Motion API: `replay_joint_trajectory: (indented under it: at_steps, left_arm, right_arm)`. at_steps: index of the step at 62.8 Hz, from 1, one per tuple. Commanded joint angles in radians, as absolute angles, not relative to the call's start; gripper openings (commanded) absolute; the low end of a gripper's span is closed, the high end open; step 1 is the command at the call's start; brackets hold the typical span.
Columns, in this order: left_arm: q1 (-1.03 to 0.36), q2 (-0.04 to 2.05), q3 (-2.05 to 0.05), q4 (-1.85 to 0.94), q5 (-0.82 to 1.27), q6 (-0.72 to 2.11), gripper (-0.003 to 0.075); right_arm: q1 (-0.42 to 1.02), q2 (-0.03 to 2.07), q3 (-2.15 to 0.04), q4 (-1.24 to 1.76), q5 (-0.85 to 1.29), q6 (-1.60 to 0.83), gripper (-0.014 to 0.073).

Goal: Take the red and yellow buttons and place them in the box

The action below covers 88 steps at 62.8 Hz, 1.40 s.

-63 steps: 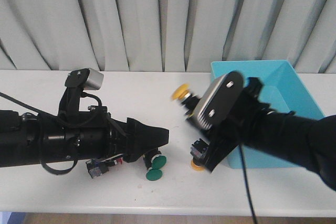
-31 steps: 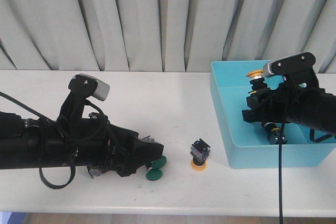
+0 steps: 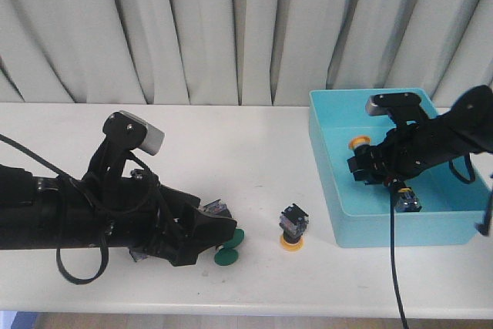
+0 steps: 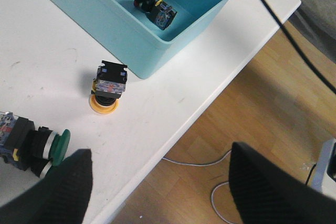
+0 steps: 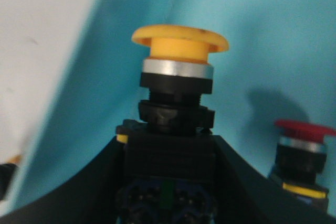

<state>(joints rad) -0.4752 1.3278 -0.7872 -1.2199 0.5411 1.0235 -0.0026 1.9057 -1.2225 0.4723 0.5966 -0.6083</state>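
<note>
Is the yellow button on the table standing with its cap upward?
No, the yellow button on the table rests on its yellow cap, with the black body pointing up.

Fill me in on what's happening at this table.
The right gripper is down inside the turquoise box, its fingers shut on a yellow button. A red button already sits in the box beside it. Out on the table, another yellow button stands cap-down near the box, with a green button lying by the left gripper, whose fingers are open and empty.
</note>
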Motion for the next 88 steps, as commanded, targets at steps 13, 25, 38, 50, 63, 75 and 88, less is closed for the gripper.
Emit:
replay_joint_trajectory:
  at_steps: [13,25,38,50,63,75,88]
  left_arm:
    - [-0.477,1.304,-0.819,-1.252,0.545,1.023,0.0538]
    - [-0.477,1.304,-0.819,-1.252,0.544,1.023,0.0538]
    - [-0.477,1.304,-0.819,-1.252,0.544,1.023,0.0538]
    - [-0.477,1.304,-0.819,-1.252,0.544,1.023,0.0538]
    - [-0.477,1.304,-0.819,-1.252,0.541,1.024,0.0538]
    - [-0.477,1.304,-0.819,-1.252,0.541,1.024,0.0538]
    - [-0.477,1.304,-0.819,-1.252,0.534,1.024,0.0538]
  right_arm:
    - [-0.007,2.049,-1.49,0.258,0.831,-0.356,0.0293]
    - [-0.006,2.076,-1.528,0.267,0.845,-0.356,0.0328]
    - [-0.006,2.075,-1.528,0.267,0.856,-0.356,0.0423]
    - [-0.006,2.055,-1.528,0.271,0.897,-0.356,0.0447]
    - [-0.006,1.914,-1.521,0.273,0.961,-0.338,0.0437]
    - [0.004,1.676,-1.369,0.285,0.964,-0.341,0.0416]
    - [0.041,1.312,-1.105,0.292,0.905,-0.342,0.0412]
